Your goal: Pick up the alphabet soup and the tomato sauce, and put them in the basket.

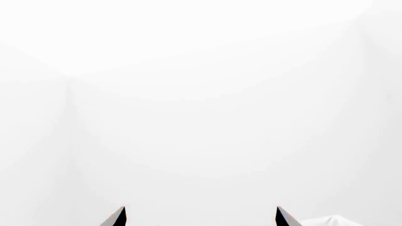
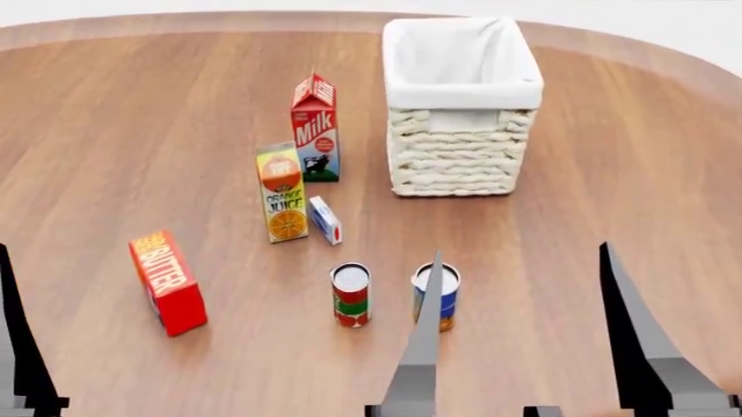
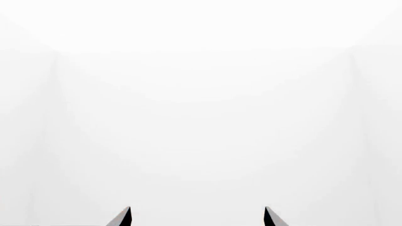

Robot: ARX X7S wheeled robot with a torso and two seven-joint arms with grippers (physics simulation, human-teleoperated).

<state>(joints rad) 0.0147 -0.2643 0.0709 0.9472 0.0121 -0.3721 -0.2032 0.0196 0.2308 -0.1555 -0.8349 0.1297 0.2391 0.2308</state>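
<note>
Wood-grain tabletop (image 2: 139, 130) fills the head view, brown with a rounded far edge against a pale white background. Both wrist views face blank white, with only two dark fingertips poking in at the edge of each.

Right gripper (image 2: 522, 295) sits at the near edge, spread wide and grasping nothing: one finger (image 2: 423, 347) rises in front of the soup, the other (image 2: 632, 339) stands well apart to its right. Left gripper (image 1: 201, 216) shows its two tips parted in its wrist view, so it is released too; in the head view only a dark sliver of it appears at the near left corner.

Soup (image 2: 444, 300) is a small upright can with a blue label, a yellow-orange patch low down and a pale lid; it stands just behind the right gripper's left finger, which covers part of it. Sauce (image 2: 350, 295) is an upright can, a little slimmer, red label with a green band and a pale lid, just beside the soup, to the left of that finger.

Basket (image 2: 458, 161) is cream woven wicker with a white cloth liner folded over the rim, much larger than the cans, standing well beyond the right gripper, across the tabletop.

Farther left and beyond lie a juice carton (image 2: 281, 191), a milk carton (image 2: 315, 129), a small white box (image 2: 325, 220) and a red butter box (image 2: 168, 282).
</note>
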